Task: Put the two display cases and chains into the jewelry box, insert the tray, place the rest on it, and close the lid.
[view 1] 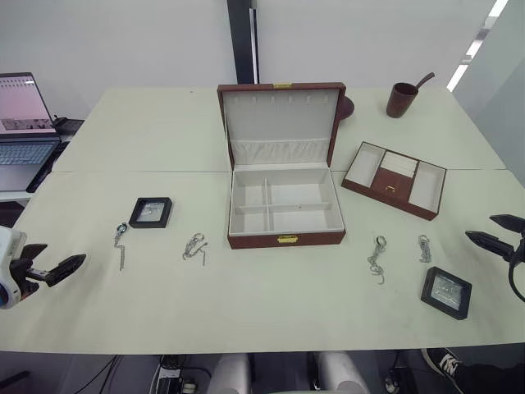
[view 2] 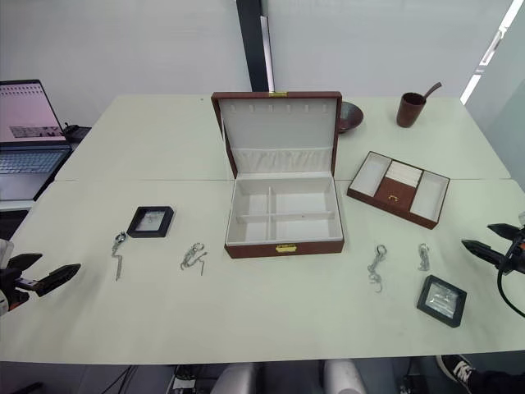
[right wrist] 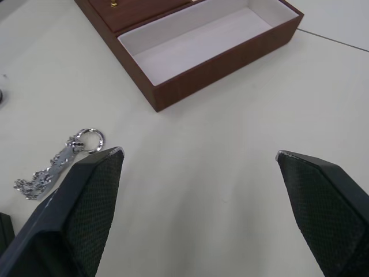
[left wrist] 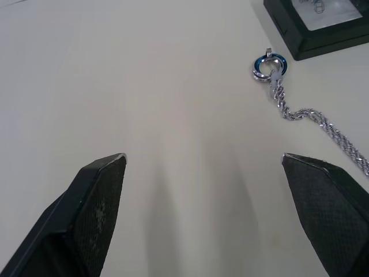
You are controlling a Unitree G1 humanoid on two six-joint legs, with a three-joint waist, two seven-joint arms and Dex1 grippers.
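Glossy wooden jewelry box [view 1: 284, 239] (cream lining, perhaps velvet)

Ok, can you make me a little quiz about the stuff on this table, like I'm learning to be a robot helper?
1. True or false: the jewelry box has its lid open.
2. How many silver chains lie on the table?
A. two
B. four
C. six
3. Fill in: the tray sits on the robot's ____ side of the box.

Key:
1. True; the compartments are empty.
2. B: two chains on the left, two on the right.
3. Right. Both display cases are still outside, and the left gripper and right gripper are open and empty.
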